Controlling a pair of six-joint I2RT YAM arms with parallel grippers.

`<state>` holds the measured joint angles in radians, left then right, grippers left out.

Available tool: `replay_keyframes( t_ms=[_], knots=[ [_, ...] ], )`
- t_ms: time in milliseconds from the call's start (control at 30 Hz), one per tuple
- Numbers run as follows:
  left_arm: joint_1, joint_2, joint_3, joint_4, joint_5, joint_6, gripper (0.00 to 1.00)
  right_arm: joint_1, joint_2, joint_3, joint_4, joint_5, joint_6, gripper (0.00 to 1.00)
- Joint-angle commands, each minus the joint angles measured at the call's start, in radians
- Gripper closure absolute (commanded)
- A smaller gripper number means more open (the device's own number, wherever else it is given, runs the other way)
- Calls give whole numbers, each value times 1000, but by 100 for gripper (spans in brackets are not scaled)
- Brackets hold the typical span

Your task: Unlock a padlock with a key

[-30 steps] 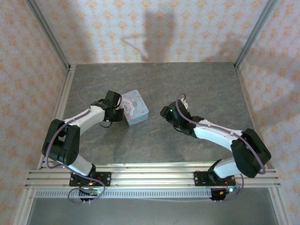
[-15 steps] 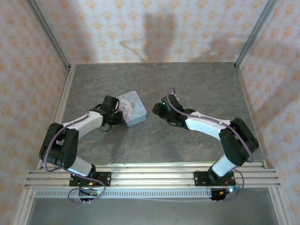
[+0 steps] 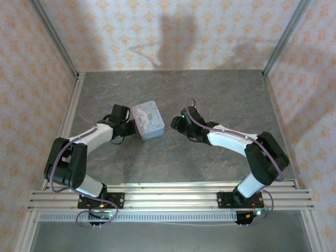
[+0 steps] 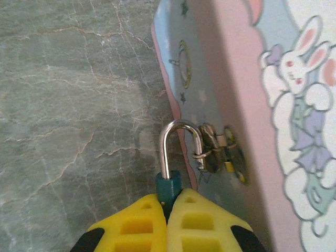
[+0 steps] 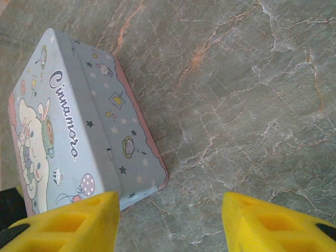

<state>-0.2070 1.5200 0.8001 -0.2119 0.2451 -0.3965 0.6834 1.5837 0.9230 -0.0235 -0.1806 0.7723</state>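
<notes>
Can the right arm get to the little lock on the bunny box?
Probably not. The padlock hangs on the box, on the side away from the open right gripper, and the left gripper is shut on its teal body.

The padlock (image 4: 168, 188) was tiny, a teal body with a silver shackle (image 4: 178, 126). It stuck out from the side of the tin (image 4: 197, 94), with the shackle hooked through the brass hasp (image 4: 218, 152) and the body pinched in my left gripper (image 4: 167, 202). I couldn't tell whether it was locked.
</notes>
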Motion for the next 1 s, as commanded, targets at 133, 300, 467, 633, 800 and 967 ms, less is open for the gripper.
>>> replay_keyframes(
  t_ms=[133, 300, 467, 633, 800, 967],
  knots=[
    [27, -6, -2, 72, 31, -47, 100, -8, -17, 4, -26, 15, -16, 46],
    [67, -42, -61, 184, 95, -174, 100, -12, -22, 4, -26, 15, -13, 46],
    [68, -23, -98, 320, 153, -295, 100, -15, -28, -1, -26, 21, -7, 46],
    [72, -4, -75, 313, 152, -288, 100, -16, -38, -8, -32, 24, -11, 46],
    [72, -41, -37, 215, 86, -220, 100, -19, -44, -9, -35, 25, -14, 46],
    [75, -69, 8, 103, 10, -143, 100, -22, -39, 5, -43, 18, -21, 46]
  ],
)
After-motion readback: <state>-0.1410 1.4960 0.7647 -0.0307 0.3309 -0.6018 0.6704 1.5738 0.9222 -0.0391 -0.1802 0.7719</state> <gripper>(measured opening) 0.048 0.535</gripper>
